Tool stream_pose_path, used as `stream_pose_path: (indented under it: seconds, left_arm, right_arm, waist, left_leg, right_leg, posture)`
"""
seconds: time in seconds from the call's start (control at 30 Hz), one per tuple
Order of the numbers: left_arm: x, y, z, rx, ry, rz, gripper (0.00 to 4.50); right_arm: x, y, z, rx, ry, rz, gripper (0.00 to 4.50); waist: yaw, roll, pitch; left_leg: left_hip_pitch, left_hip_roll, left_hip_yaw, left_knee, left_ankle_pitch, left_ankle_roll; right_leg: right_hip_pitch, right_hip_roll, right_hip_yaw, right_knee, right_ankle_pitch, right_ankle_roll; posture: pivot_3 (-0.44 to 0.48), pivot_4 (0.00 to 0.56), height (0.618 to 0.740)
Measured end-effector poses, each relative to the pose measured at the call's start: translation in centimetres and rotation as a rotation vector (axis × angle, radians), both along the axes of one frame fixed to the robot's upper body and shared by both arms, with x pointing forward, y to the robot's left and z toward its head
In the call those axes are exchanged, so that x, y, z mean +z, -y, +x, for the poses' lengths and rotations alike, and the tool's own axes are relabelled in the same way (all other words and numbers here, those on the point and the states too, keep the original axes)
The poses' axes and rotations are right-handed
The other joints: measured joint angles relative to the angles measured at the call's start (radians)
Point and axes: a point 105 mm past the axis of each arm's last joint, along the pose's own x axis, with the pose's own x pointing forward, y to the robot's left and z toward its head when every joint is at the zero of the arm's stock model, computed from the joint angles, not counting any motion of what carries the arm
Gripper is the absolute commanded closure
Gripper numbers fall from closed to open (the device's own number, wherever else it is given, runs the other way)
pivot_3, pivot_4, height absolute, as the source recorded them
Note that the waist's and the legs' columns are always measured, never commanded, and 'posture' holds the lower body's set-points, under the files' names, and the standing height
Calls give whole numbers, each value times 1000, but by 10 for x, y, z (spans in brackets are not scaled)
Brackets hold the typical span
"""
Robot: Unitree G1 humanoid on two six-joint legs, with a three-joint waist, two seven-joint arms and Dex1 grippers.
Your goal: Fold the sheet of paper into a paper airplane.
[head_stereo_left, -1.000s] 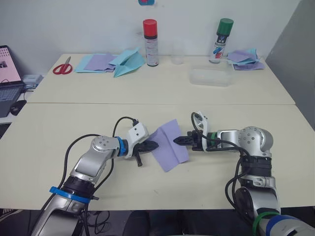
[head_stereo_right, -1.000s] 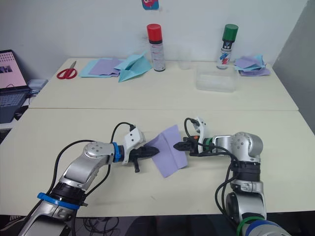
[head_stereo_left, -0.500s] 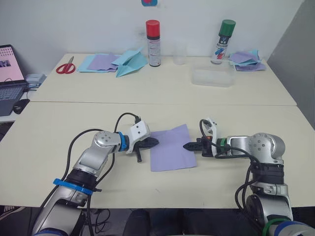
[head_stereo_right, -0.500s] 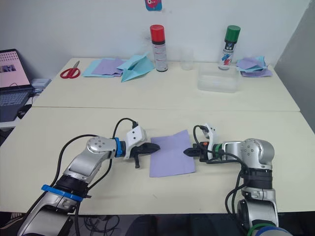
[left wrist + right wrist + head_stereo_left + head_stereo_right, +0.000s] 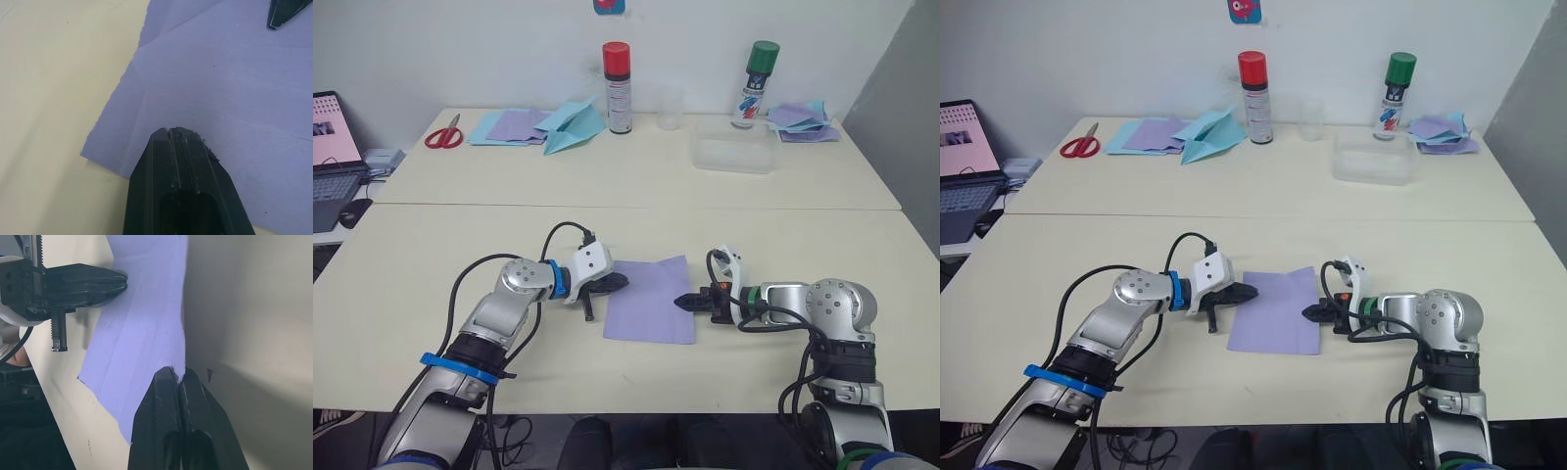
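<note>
Where sheet of paper [image 5: 651,299] stood raised a second ago, now flat on table [image 5: 440,255]. Left gripper [image 5: 619,282], right gripper [image 5: 682,302] closed, apparently pressing opposite edges. Folding barely begun.

Thin lavender-purple sheet of paper [image 5: 649,300] on a pale cream table [image 5: 607,176]. Black-fingered left gripper [image 5: 619,282] and right gripper [image 5: 682,303]. Red-handled scissors [image 5: 438,135]; red-capped spray can [image 5: 616,86]; green-capped spray can [image 5: 757,80]; light blue folded paper airplane [image 5: 570,127]; clear plastic container [image 5: 735,155].
</note>
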Motion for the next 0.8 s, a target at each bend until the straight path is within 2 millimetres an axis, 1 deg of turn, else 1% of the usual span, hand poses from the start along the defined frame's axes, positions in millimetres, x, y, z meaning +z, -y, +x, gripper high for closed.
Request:
stream_pose_path:
  seconds: [0.07, 0.17, 0.23, 0.33, 0.37, 0.4, 0.47, 0.5, 0.53, 0.57, 0.6, 0.63, 0.67, 0.7, 0.73, 0.77, 0.8]
  left_arm:
    - [0, 0, 0, -1, 0, 0, 4500]
    - [0, 0, 0, -2, 3, 0, 4500]
    - [0, 0, 0, -2, 8, 2, 4500]
    - [-1, 0, 0, -1, 14, 5, 4500]
    - [-1, 0, 0, -1, 13, 3, 4500]
    - [-2, 1, -1, -2, 12, -1, 4500]
    - [-3, 0, -3, 1, 11, -6, 4500]
    - [-3, -2, -3, 7, 12, -10, 4500]
    - [-4, -3, -3, 10, 12, -9, 4500]
    - [-4, -5, -4, 12, 11, -9, 4500]
    - [-4, -6, -4, 15, 11, -9, 4500]
    - [-5, -7, -5, 18, 11, -12, 4500]
    - [-5, -7, -6, 19, 11, -12, 4500]
    - [-6, -7, -7, 21, 10, -13, 4500]
    - [-7, -8, -8, 22, 9, -15, 4500]
    - [-7, -8, -8, 21, 10, -15, 4500]
    - [-7, -8, -8, 21, 11, -14, 4500]
  right_arm:
    - [0, 1, 0, 3, 1, -7, 4477]
    - [1, 5, 1, 2, 9, -26, 3905]
    - [3, 14, 3, -13, 20, -43, 3224]
    - [8, 21, 4, -17, 47, -55, 2121]
    - [10, 25, 7, -27, 62, -67, 1757]
    - [14, 34, 10, -47, 90, -89, 1406]
    - [27, 52, 21, -97, 183, -127, 622]
    - [38, 58, 27, -114, 266, -136, 322]
    - [51, 60, 32, -119, 356, -135, 322]
    - [65, 58, 35, -108, 441, -121, 322]
    - [77, 51, 35, -82, 526, -100, 426]
    - [89, 40, 33, -32, 614, -73, 722]
    - [95, 29, 30, 13, 670, -53, 969]
    - [97, 17, 25, 68, 734, -51, 1359]
    - [93, 2, 18, 146, 794, -59, 1835]
    - [86, -6, 15, 185, 817, -69, 2105]
    - [77, -14, 11, 229, 840, -84, 2475]
  waist:
    - [0, 0, 0]
    - [0, 0, 0]
    - [0, 0, 0]
    - [0, 1, -1]
    - [0, 1, -1]
    - [0, 1, -1]
    - [0, 1, -1]
    - [-1, 2, -1]
    - [-3, 2, -1]
    - [-5, 2, -1]
    - [-6, 2, -1]
    - [-6, 3, -2]
    - [-6, 3, -2]
    - [-6, 3, -2]
    - [-6, 3, -2]
    - [-6, 3, -3]
    - [-5, 3, -3]
  left_leg:
    - [0, 0, 0, 0, 0, 0]
    - [0, 0, 0, 0, 0, 0]
    - [0, 0, 0, 0, 0, 0]
    - [0, 0, 0, 0, 0, 0]
    - [0, 0, 0, 0, 0, 0]
    - [0, 0, 0, 1, 0, 0]
    - [0, 0, 1, 1, 0, 0]
    - [0, -1, 1, 1, 0, 0]
    - [0, -1, 1, 0, 0, 0]
    - [1, -1, 1, 0, 0, 0]
    - [1, -1, 1, 0, 0, 0]
    - [1, -1, 0, 0, 0, 0]
    - [1, 0, 0, 0, 0, 0]
    - [1, 1, 0, 0, 0, 0]
    - [1, 2, 0, 0, 0, 0]
    - [1, 2, 0, 0, 0, 0]
    - [1, 2, 0, 0, 0, 0]
  right_leg:
    - [0, 0, 0, 0, 0, 0]
    - [0, 0, 0, 0, 0, 0]
    - [0, 0, 1, 0, 0, 0]
    - [0, 0, 0, 0, 0, 0]
    - [0, 0, 0, 0, 0, 0]
    - [0, 0, 0, 0, 0, 0]
    - [0, 1, 1, 0, 0, 0]
    - [0, 1, 1, 0, 0, 1]
    - [0, 2, 2, 0, 0, 1]
    - [0, 2, 1, 0, 0, 1]
    - [0, 2, 1, 0, 0, 1]
    - [0, 4, 1, 0, 0, 1]
    - [0, 5, 0, 0, 0, 1]
    - [0, 7, -1, 0, 0, 1]
    - [0, 8, -1, 0, 0, 0]
    - [0, 9, -1, 0, 0, 0]
    - [0, 9, -1, 0, 0, 0]
  posture:
    - [0, 150, 740]
    - [0, 150, 740]
    - [0, 150, 740]
    - [0, 150, 740]
    - [0, 150, 740]
    - [0, 150, 740]
    - [0, 150, 740]
    - [0, 150, 740]
    - [0, 150, 740]
    - [0, 150, 740]
    - [0, 150, 740]
    - [0, 150, 740]
    - [0, 150, 740]
    - [0, 150, 740]
    - [0, 150, 740]
    - [0, 150, 740]
    - [0, 150, 740]
